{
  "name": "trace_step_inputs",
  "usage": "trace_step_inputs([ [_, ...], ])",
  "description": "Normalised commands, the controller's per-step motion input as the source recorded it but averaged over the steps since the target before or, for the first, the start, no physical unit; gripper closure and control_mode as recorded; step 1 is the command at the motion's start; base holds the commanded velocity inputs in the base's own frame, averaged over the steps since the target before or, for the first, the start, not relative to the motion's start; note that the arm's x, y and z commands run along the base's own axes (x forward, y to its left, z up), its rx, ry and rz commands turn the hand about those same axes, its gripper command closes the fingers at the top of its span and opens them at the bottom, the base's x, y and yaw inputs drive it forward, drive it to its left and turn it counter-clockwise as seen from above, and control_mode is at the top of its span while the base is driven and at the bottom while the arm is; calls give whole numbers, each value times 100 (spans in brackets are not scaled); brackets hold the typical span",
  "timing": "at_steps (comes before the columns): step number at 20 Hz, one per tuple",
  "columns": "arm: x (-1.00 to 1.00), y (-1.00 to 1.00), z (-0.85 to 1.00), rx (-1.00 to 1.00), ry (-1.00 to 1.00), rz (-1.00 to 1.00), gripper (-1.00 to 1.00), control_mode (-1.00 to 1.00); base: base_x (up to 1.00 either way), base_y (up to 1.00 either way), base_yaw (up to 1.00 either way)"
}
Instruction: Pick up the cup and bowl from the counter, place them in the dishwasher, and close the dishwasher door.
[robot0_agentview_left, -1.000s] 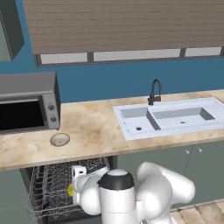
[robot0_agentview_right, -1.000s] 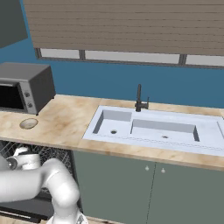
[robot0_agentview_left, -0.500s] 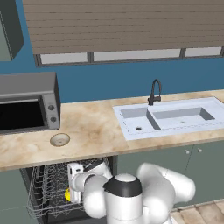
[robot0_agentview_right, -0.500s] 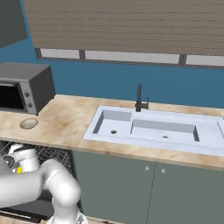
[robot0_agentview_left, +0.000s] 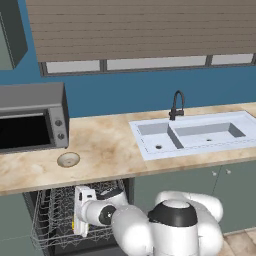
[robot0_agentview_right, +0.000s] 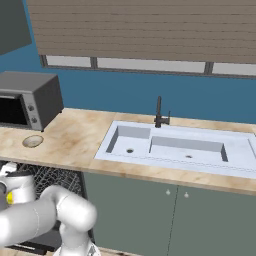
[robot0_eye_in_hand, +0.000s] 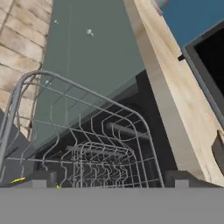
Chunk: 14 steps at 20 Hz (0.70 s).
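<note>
The bowl (robot0_agentview_left: 68, 159) (robot0_agentview_right: 32, 141), small and tan with a pale rim, sits on the counter (robot0_agentview_left: 115, 145) in front of the microwave. Below it the dishwasher (robot0_agentview_left: 55, 215) stands open with its grey wire rack (robot0_eye_in_hand: 92, 144) pulled out. My gripper (robot0_agentview_left: 77, 221) (robot0_eye_in_hand: 109, 181) reaches down into the rack and is open, its tips far apart with nothing between them. Only slivers of the yellow cup (robot0_agentview_right: 9, 198) (robot0_eye_in_hand: 17, 180) show beside my hand, low in the rack. The lowered dishwasher door (robot0_agentview_left: 60, 248) is a dark strip under the rack.
A grey microwave (robot0_agentview_left: 30, 117) stands at the counter's left end. The white double sink (robot0_agentview_left: 195, 132) with a black tap (robot0_agentview_left: 176, 104) lies to the right. Grey-green cabinet doors (robot0_agentview_right: 165, 215) flank the dishwasher. The counter's edge overhangs the rack.
The jaws have gone from shut on the cup to wide open, letting the cup go in the rack. My hand has shifted only slightly above the rack.
</note>
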Motion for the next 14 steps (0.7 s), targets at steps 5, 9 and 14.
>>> trace_step_inputs([
  [5, -1, 0, 31, 31, 10, 0, -100, -100, 0, 0, 0],
  [9, 0, 0, 14, 15, 21, 0, -100, -100, 0, 0, 0],
  [14, 0, 0, 15, 0, 34, 0, -100, -100, 0, 0, 0],
])
